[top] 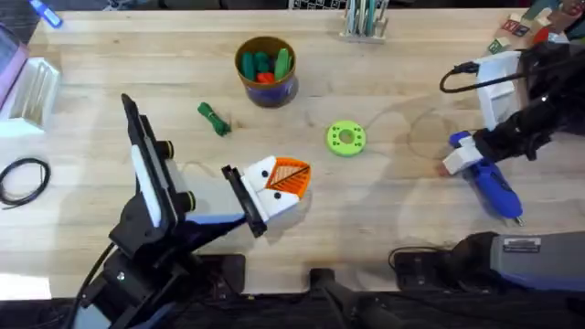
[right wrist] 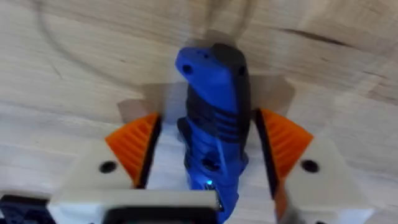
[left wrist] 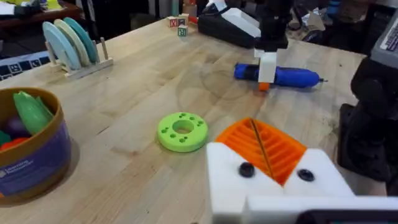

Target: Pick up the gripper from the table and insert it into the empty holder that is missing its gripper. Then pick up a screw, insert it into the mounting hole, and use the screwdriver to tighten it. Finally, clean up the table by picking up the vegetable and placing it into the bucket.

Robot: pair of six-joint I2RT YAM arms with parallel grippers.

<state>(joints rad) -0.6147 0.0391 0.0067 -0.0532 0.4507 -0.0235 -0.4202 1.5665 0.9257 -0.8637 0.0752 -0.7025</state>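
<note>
The screwdriver (top: 494, 187) lies at 3 o'clock on the table, tip toward 5. The right gripper (top: 460, 157) straddles its rear grip, orange pads (right wrist: 134, 146) just beside it with thin gaps, so not yet clamped. It would do best to centre, close squarely, then lift level. The left gripper (top: 291, 175) at 6 is pinched empty. Farther off, the vegetable (top: 214, 119) at 10 lies near the bucket (top: 274, 93) at 12.

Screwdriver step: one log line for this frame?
right gripper: around screwdriver, on table | left gripper: jaws together, idle | vegetable: on table, beside bucket
</note>
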